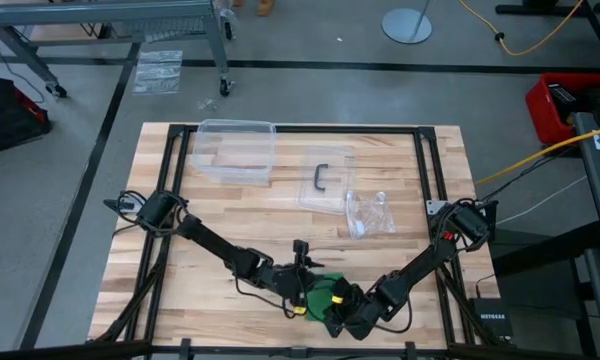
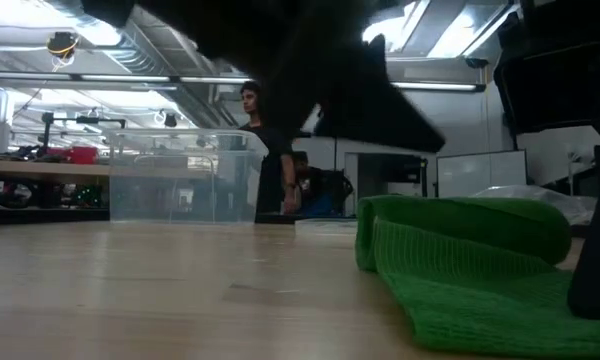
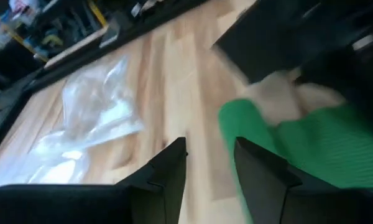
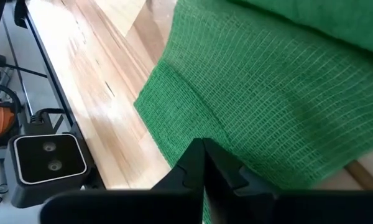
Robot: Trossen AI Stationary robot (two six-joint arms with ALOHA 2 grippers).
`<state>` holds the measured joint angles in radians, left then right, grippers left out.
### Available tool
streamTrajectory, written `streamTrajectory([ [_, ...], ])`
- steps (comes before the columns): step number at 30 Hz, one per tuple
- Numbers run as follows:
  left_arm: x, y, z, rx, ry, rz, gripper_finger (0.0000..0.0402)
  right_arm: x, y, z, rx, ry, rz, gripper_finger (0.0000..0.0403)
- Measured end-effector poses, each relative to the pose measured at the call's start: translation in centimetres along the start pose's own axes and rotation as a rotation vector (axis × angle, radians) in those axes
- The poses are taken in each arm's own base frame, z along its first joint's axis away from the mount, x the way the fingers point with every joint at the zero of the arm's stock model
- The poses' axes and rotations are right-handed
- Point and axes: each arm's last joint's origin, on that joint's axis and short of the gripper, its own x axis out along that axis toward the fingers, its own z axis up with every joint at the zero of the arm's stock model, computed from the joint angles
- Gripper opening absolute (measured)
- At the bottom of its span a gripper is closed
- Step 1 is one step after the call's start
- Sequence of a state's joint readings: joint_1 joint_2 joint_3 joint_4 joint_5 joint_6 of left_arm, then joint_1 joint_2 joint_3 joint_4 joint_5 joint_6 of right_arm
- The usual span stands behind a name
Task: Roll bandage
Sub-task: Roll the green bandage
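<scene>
Left gripper (image 3: 210, 163), fingers apart, hovers beside green bandage (image 3: 317, 149); right gripper (image 4: 203, 163), pressed together, sits on cloth.

**Wooden surface and what lies on it**

The pale wood-plank surface (image 1: 250, 220) carries a clear plastic tub (image 1: 234, 150), a clear lid (image 1: 325, 182) with a dark handle, a clear plastic bag (image 1: 370, 213), and the green bandage (image 1: 325, 295) near the front edge.

Clear plastic bin (image 1: 236, 150) far left on wooden table (image 1: 160, 260); lid with dark handle (image 1: 325, 180) beside it, clear plastic bag (image 1: 370, 213) right; person (image 2: 265, 150) in background.
</scene>
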<state>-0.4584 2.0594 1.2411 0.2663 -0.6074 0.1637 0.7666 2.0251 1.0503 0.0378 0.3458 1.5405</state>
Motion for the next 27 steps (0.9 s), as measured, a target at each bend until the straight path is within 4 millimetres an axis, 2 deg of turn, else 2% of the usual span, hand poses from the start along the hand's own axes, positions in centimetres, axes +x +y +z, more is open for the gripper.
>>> streamTrajectory([
  [6, 0.6, 0.7, -0.8, -0.034, 0.06, -0.001, 0.0129, -0.1, 0.2, -0.5, -0.006, 0.035, 0.021, 0.0005],
  [11, 0.3, 0.0, -0.5, -0.06, 0.027, -0.117, 0.0129, -0.2, 0.2, -0.8, -0.002, 0.062, 0.026, 0.0005],
  [16, -0.1, -0.6, -0.4, -0.054, 0.026, -0.134, 0.0129, -0.3, 0.2, -0.9, 0.004, 0.088, 0.029, 0.0005],
  [27, -0.1, -0.6, -0.8, -0.064, 0.067, -0.137, 0.0129, -0.3, 0.3, -0.9, 0.018, 0.088, 0.032, 0.0005],
])
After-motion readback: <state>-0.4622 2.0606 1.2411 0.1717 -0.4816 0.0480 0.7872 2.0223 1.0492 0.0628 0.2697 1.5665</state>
